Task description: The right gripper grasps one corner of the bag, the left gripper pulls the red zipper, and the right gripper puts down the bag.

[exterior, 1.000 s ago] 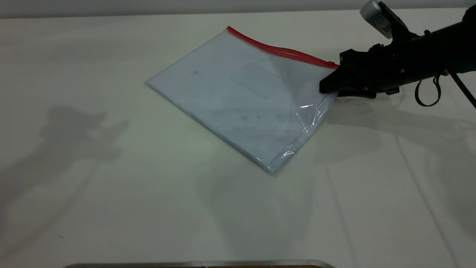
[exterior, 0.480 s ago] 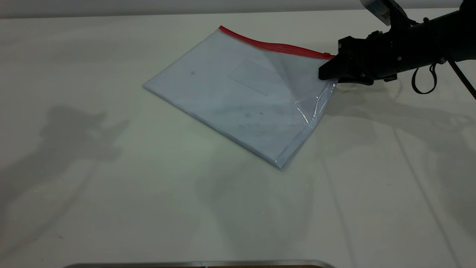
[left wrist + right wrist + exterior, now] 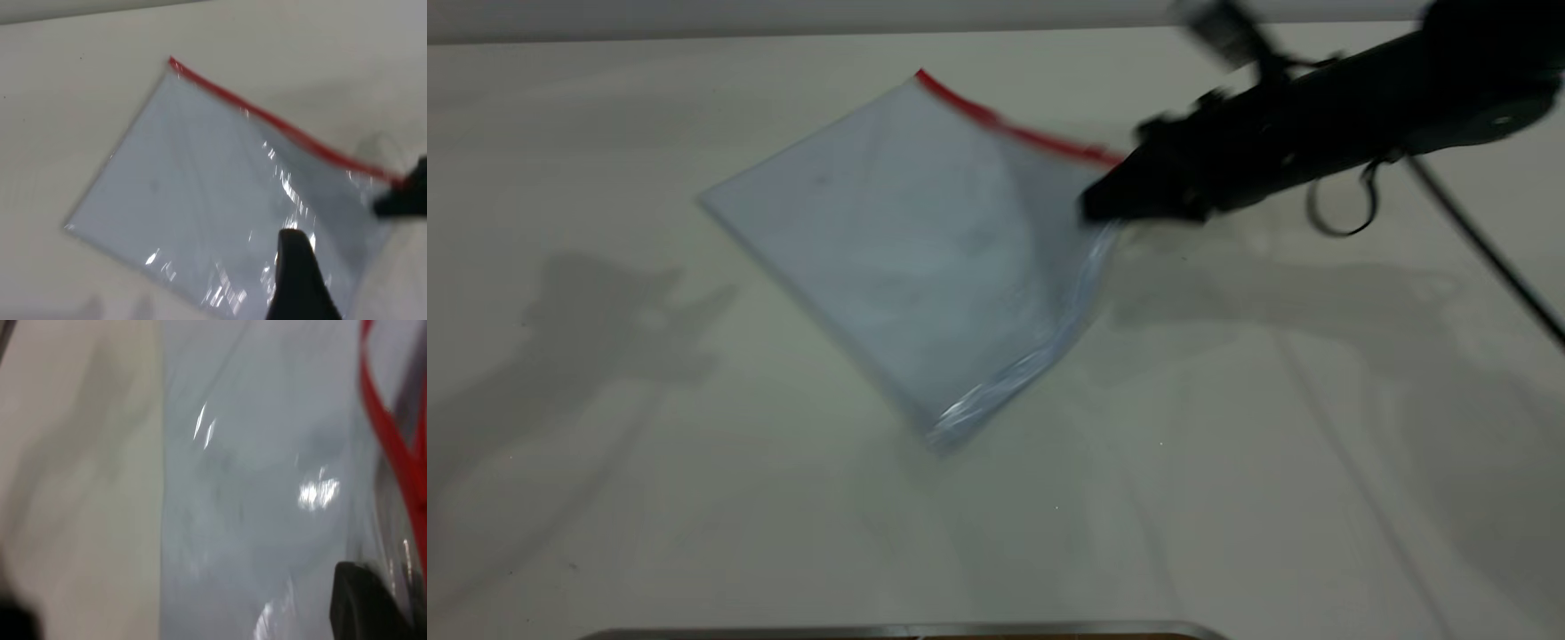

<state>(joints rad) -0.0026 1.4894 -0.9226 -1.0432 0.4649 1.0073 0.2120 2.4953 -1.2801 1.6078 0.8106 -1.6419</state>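
The bag (image 3: 907, 240), a clear pouch with white sheets, lies tilted on the pale table, its right side lifted. The red zipper (image 3: 1005, 129) runs along its far edge. My right gripper (image 3: 1096, 209) comes in from the right and is shut on the corner of the bag (image 3: 1104, 162) where the red strip ends. The right wrist view shows the bag (image 3: 267, 487), the zipper (image 3: 390, 440) and one black finger (image 3: 363, 603) against the plastic. The left wrist view shows the bag (image 3: 213, 193), the zipper (image 3: 267, 117), the right gripper (image 3: 408, 197) and part of my left gripper (image 3: 297, 267) above the bag's near side.
The pale table (image 3: 694, 462) surrounds the bag on all sides. A metal strip (image 3: 907, 629) runs along the near edge. A black cable (image 3: 1485, 240) trails from the right arm. The left arm's shadow falls on the table's left part (image 3: 614, 311).
My right gripper has moved left with the bag's corner in it. The bag has slid and swung left, and its right side has lifted more.
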